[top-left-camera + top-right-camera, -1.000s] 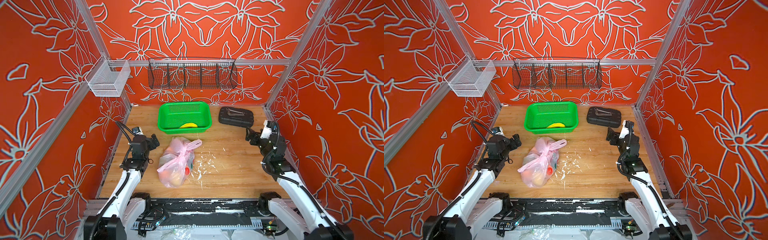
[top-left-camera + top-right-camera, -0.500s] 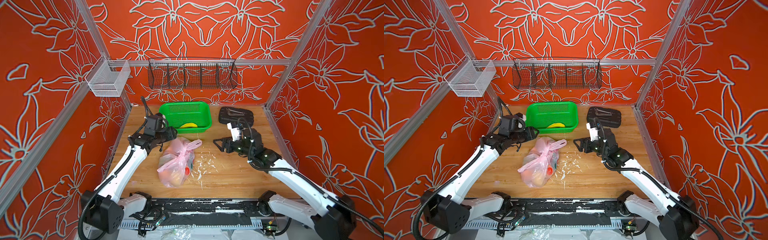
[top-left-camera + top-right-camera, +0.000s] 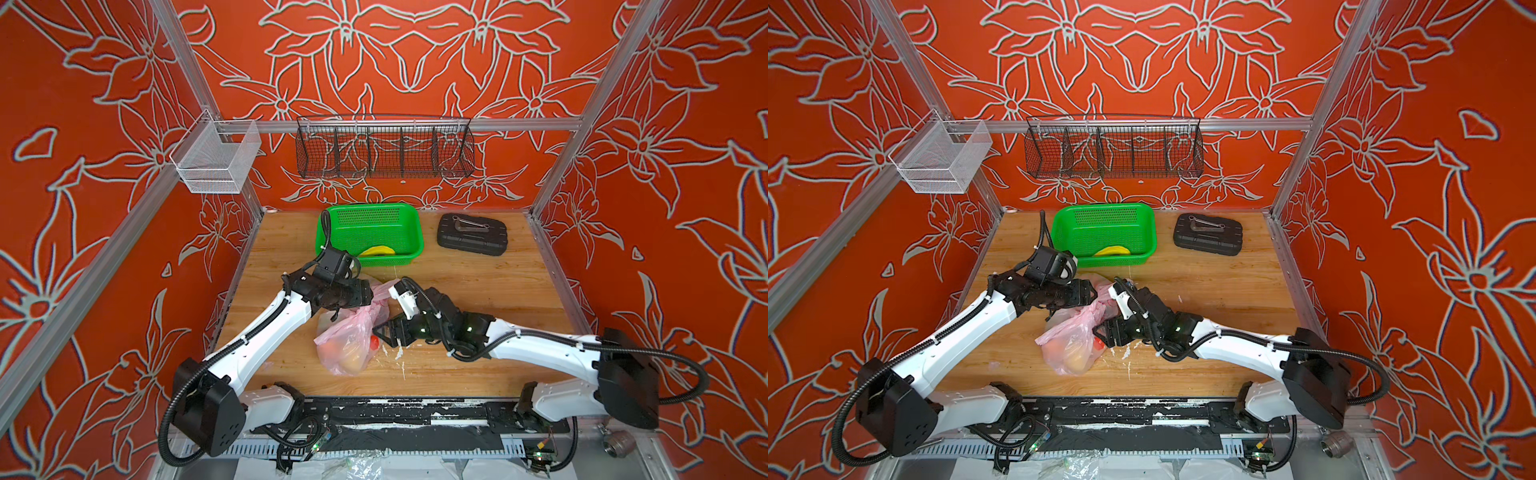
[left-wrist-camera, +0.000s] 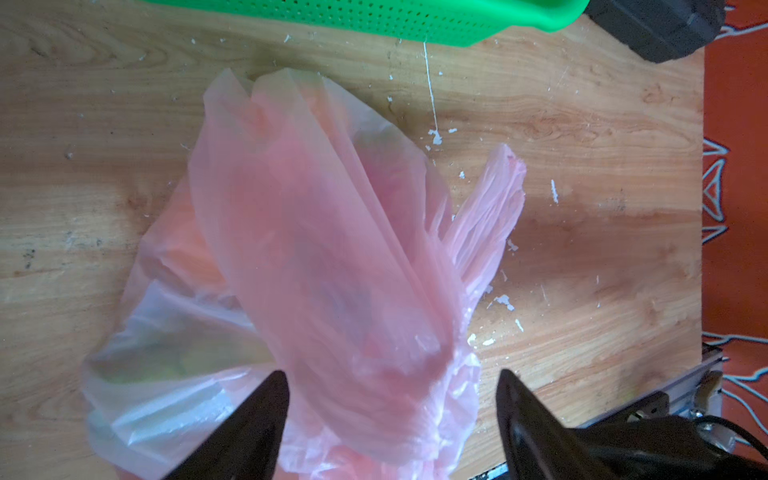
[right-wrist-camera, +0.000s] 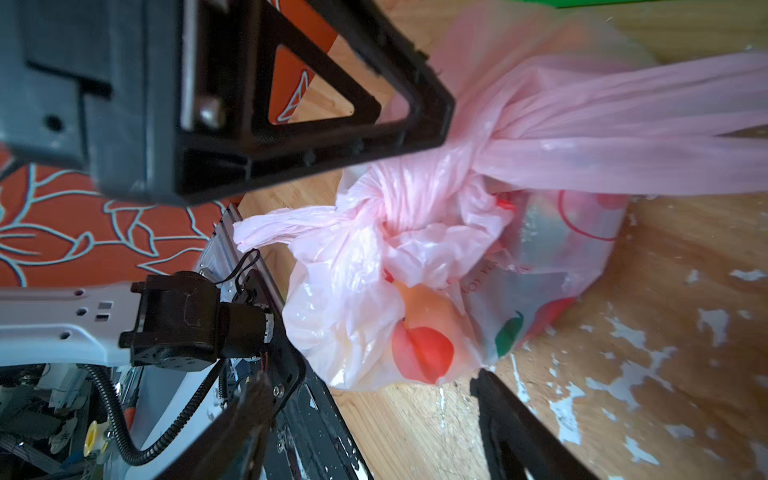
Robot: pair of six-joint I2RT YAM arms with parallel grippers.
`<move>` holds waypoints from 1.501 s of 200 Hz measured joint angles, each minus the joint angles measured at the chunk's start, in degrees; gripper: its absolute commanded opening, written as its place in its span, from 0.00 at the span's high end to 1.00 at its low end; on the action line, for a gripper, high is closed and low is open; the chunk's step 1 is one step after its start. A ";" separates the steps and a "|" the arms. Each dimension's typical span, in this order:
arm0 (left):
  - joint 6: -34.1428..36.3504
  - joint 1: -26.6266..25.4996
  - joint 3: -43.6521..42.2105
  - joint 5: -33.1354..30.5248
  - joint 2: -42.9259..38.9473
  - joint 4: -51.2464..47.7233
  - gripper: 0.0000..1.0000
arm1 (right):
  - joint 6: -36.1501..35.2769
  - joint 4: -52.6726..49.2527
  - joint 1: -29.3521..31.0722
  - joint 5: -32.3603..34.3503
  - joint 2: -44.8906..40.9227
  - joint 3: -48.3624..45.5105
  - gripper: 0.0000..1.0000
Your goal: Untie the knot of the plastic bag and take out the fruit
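Top views: you will find the plastic bag (image 3: 347,349) lying on the wooden table (image 3: 478,291) just below the centre of the frame. The green basket (image 3: 417,232) stands behind it at the upper middle of the table, with a yellow banana (image 3: 377,250) inside. A black case (image 3: 472,235) lies to the right of the basket, apart from it.

Both arms reach in to the bag. The left gripper (image 3: 365,293) sits at the bag's upper end, and the right gripper (image 3: 380,330) sits at its right side, just beside the plastic.

Left wrist view: note that the left gripper (image 4: 390,374) has its jaws apart. A raised pink handle loop of the bag (image 4: 332,249) passes between the two fingertips, but they are not clamped on it.

Right wrist view: the right gripper (image 5: 374,378) has its jaws apart with nothing between them, and the bag lies directly ahead. The knot (image 5: 395,203) is tied, a tight twisted bunch on top of the bag. One of the left gripper's fingers (image 5: 316,149) rests against the handle plastic just beside the knot. The fruit (image 5: 419,349) shows through the plastic as orange and red shapes, all inside the bag.
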 measured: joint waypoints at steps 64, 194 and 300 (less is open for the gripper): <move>0.55 -0.07 -1.22 -3.93 0.00 0.37 0.54 | 2.80 8.70 0.37 4.31 11.76 4.13 0.51; 2.71 -0.07 -3.85 -5.14 -0.24 3.91 1.00 | 2.62 7.21 0.57 12.83 5.31 0.28 1.00; 2.58 6.16 -7.43 -7.08 -8.81 3.82 1.00 | 0.31 0.07 -6.60 20.92 -9.22 -10.19 1.00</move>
